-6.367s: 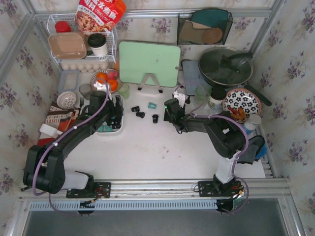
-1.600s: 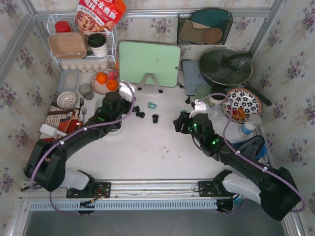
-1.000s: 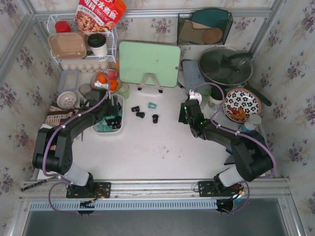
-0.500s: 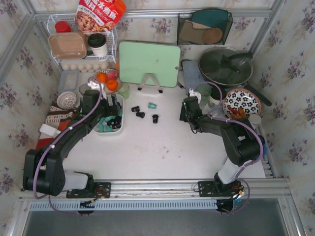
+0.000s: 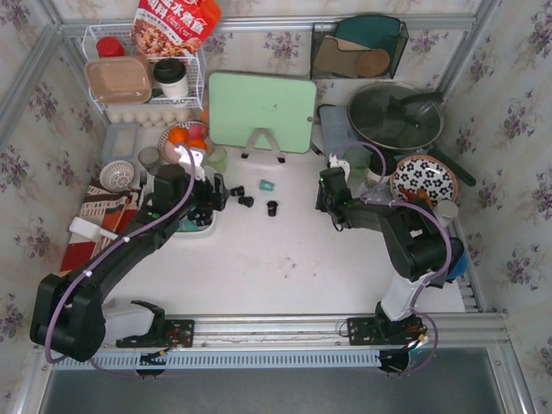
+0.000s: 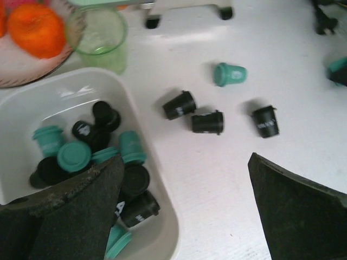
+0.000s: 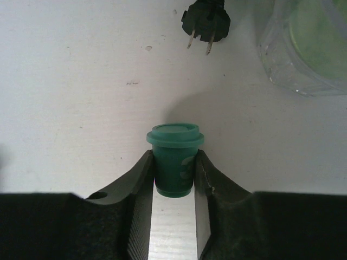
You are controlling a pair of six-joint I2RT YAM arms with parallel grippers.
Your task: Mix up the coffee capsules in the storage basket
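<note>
**Part done: gathering unfinished, mixing to come**

Jaws of my right gripper pinch a teal-green cup-shaped plastic coffee capsule. My left gripper gapes empty over the shallow white rectangular storage basket of mixed pods; four loose capsules lie at its 2 o'clock

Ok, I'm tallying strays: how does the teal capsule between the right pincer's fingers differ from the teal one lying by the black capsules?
The dark teal-green cup-shaped capsule is pinched in the right pincer; the lighter teal cup-shaped capsule lies free on its side on the white table. The pinched one looks deeper green, though lighting may differ. Both are outside the shallow white storage basket.
</note>
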